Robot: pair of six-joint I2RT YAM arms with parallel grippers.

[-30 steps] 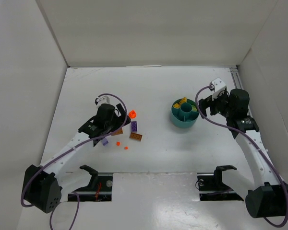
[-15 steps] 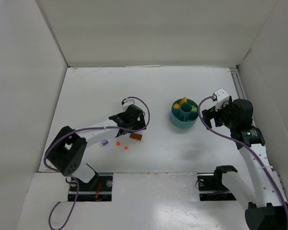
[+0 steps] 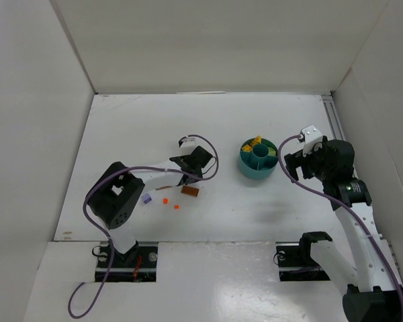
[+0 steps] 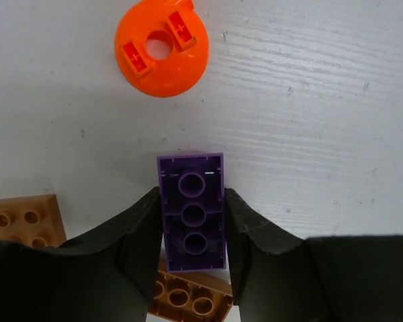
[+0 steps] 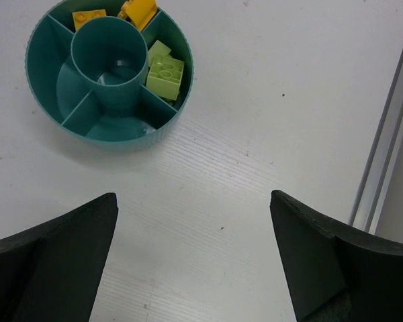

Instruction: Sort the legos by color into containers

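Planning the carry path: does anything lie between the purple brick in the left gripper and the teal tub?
Nothing visible does: the table between the left gripper and the teal tub is bare. The orange round piece lies beyond the purple brick, apart from it.

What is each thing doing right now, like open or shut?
Left gripper: shut on purple brick.
Purple brick: gripped, underside up.
Right gripper: open, empty.
Tub: upright, partly filled.
Yellow bricks: in tub.
Green bricks: in tub, separate compartment.
Orange disc: loose on table.
Tan bricks: loose, one studs up, one underside up.
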